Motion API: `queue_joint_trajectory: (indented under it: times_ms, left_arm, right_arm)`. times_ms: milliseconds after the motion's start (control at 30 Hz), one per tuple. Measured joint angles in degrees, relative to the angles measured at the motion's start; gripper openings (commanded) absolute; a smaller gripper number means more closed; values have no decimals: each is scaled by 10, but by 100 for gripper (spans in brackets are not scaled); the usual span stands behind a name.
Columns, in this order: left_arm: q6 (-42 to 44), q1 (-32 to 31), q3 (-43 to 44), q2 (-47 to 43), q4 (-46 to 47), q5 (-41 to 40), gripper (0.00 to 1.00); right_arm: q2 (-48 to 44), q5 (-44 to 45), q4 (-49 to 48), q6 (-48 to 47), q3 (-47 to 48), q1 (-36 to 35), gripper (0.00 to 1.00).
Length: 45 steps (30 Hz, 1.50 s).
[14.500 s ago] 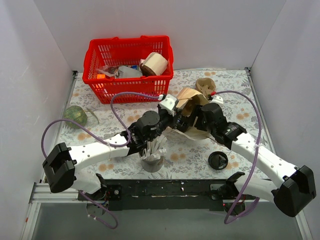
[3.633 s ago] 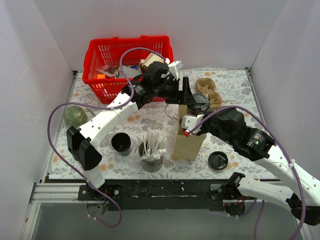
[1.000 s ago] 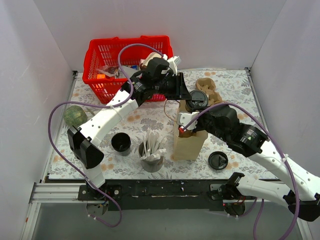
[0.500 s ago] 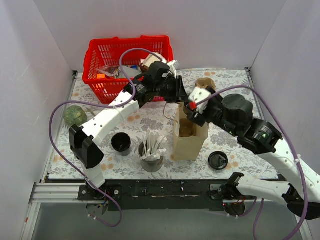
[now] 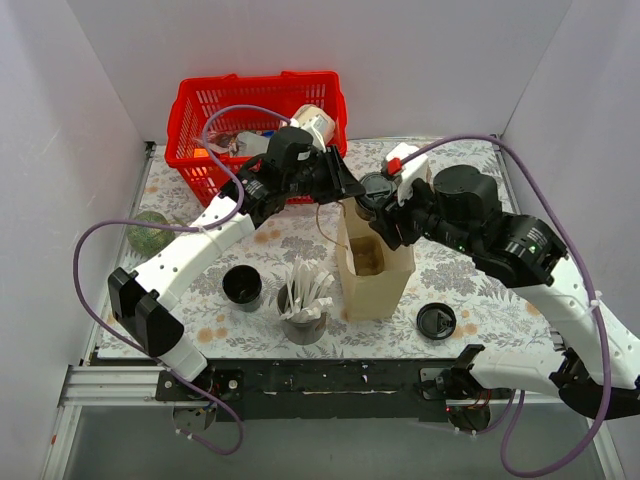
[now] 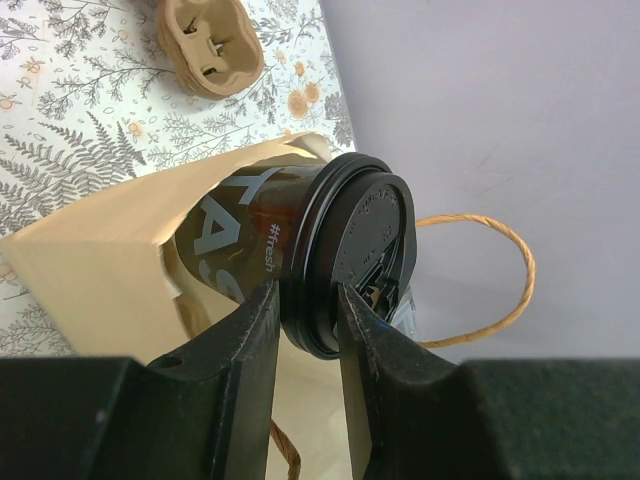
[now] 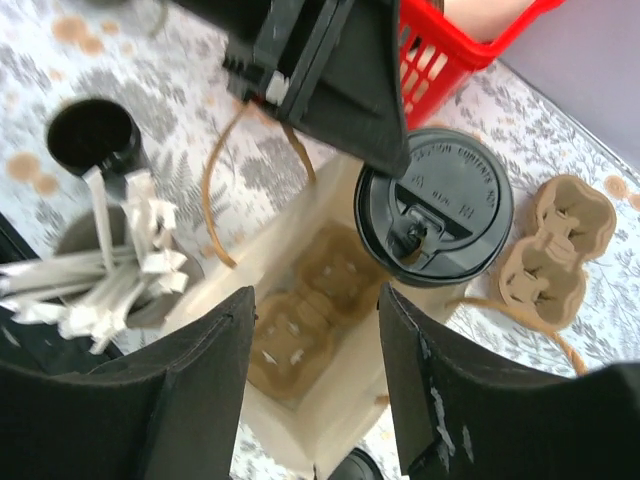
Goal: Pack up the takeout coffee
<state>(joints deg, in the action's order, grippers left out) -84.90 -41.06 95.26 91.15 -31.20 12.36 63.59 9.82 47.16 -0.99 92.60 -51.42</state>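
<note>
Takeout coffee (image 6: 335, 240), gripped by the left claw (image 6: 305, 295) above the paper bag (image 5: 380, 290), should be centred and lowered upright into its tray (image 7: 300, 325), the right claw (image 7: 315, 293) being spread empty.

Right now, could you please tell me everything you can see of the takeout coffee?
The takeout coffee is a dark brown paper cup with pale lettering, including "#fresh", capped by a round black plastic lid with a sip opening. The left claw pinches it at the lid's rim, holding it lid up over the open brown paper bag; its base is hidden behind the bag's edge.
</note>
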Motion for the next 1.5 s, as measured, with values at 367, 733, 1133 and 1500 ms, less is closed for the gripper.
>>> queue_joint_trajectory:
  times_ms: [367, 733, 1133, 1500]
  left_arm:
    - [-9, 1, 5, 4, -6, 6, 8]
    - [-5, 1, 7, 8, -12, 29, 7]
    - [17, 1, 22, 30, -18, 59, 6]
    - [27, 1, 22, 30, -17, 79, 6]
  right_arm:
    - [69, 13, 41, -117, 26, 0, 45]
    - [116, 40, 73, -120, 35, 0, 43]
    - [112, 75, 72, -132, 27, 0, 35]
    - [120, 83, 74, -134, 12, 0, 32]
